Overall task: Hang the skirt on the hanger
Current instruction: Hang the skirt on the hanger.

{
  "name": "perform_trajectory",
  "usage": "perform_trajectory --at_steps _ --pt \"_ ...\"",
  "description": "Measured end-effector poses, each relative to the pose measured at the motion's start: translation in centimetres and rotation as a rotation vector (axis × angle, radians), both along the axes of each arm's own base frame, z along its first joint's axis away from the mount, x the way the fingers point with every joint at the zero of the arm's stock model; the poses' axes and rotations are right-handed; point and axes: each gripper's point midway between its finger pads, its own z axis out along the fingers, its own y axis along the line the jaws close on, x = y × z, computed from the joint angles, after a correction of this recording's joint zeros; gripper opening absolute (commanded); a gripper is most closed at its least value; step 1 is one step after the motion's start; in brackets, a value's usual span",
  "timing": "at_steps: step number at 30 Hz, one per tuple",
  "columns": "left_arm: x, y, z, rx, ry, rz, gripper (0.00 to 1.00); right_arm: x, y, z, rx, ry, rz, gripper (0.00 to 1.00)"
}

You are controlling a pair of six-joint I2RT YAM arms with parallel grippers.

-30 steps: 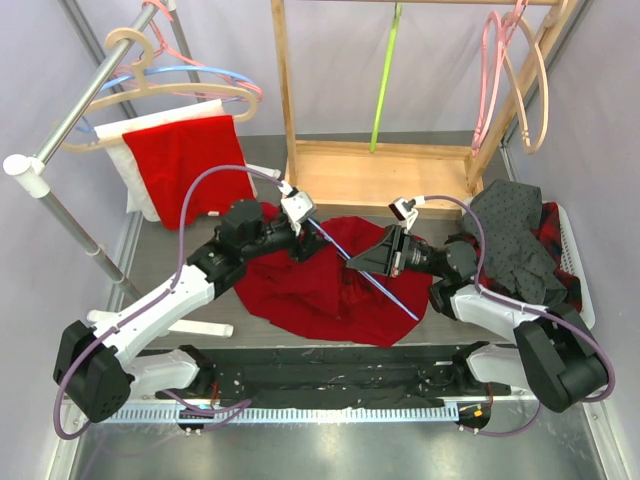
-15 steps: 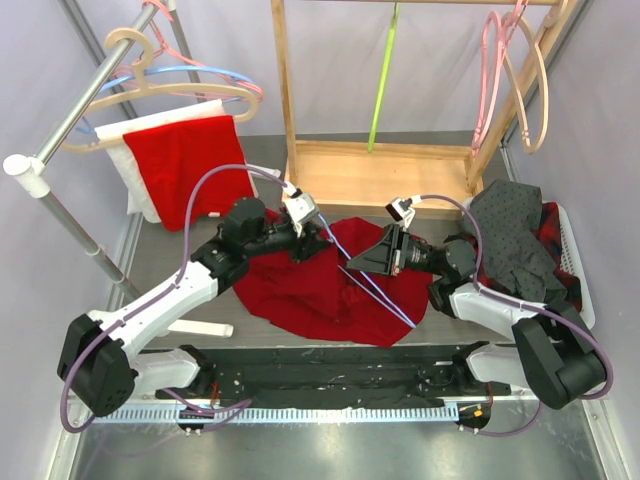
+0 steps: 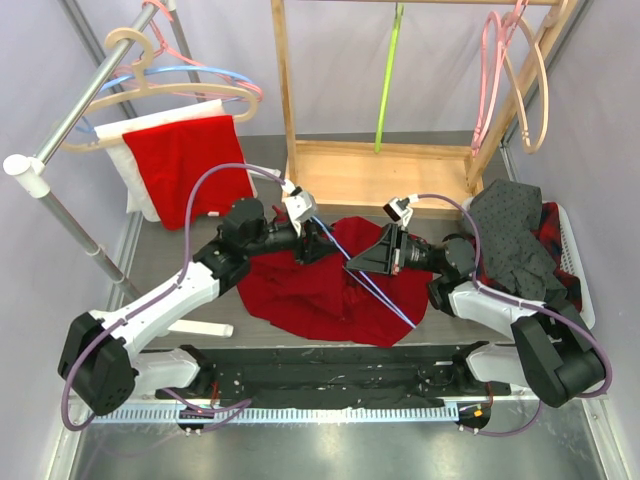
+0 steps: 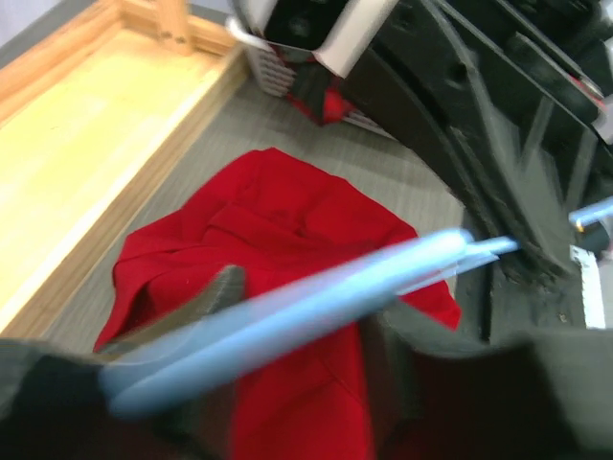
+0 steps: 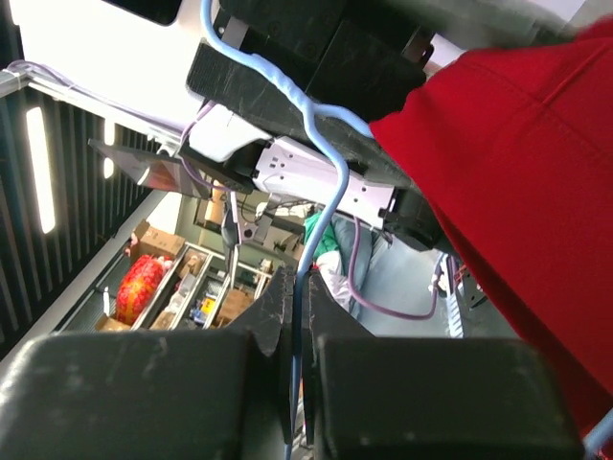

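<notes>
The red skirt (image 3: pixel 305 295) lies crumpled on the table between the two arms; it also fills the left wrist view (image 4: pixel 278 211) and the right side of the right wrist view (image 5: pixel 536 172). A thin blue hanger (image 3: pixel 388 298) slants over it. My right gripper (image 3: pixel 352 264) is shut on the hanger's wire (image 5: pixel 330 187), which runs up between the pinched jaws (image 5: pixel 299 287). My left gripper (image 3: pixel 318 245) is at the hanger's upper end, over the skirt's far edge. Its jaws (image 4: pixel 306 307) stand apart, and the blurred blue bar (image 4: pixel 316 302) crosses in front of them.
A wooden rack (image 3: pixel 380 175) stands just behind the skirt. At the left, a metal rail (image 3: pixel 90 95) carries hangers and a red and white cloth (image 3: pixel 190 160). A white basket (image 3: pixel 572 260) of dark clothes sits at the right. Pink hangers (image 3: pixel 497 70) hang above it.
My left gripper has slid a little to the right along the hanger, its jaws narrowing. The right arm and the skirt have hardly moved.
</notes>
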Motion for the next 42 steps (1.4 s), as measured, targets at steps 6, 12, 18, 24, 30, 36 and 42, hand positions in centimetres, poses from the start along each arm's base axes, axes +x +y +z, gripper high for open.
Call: perform_trajectory --at_steps 6,12,18,24,30,36,42 --pt "-0.7 0.0 -0.6 0.005 0.029 -0.06 0.17 0.6 -0.3 -0.1 -0.002 0.025 -0.013 0.01" --pt "-0.8 0.0 -1.4 0.02 0.056 -0.074 0.0 0.5 -0.3 -0.5 -0.014 0.036 0.003 0.01" --pt "-0.6 0.0 -2.1 0.033 0.078 -0.071 0.0 0.8 -0.3 -1.0 -0.026 0.057 0.004 0.21" --pt "-1.3 -0.4 -3.2 0.06 0.127 -0.085 0.0 2.1 -0.4 -0.9 -0.018 -0.026 -0.068 0.42" --pt "-1.4 -0.3 -4.1 0.088 0.166 -0.055 0.0 5.7 0.0 -1.2 -0.176 -0.18 -0.223 0.47" --pt "-1.5 -0.1 -4.9 0.115 0.192 -0.034 0.0 8.8 -1.4 0.5 -0.417 -0.424 -0.381 0.47" --pt "-1.6 0.0 -5.0 0.117 0.202 -0.038 0.0 8.4 -2.4 -2.4 -0.568 -0.465 -0.354 0.57"
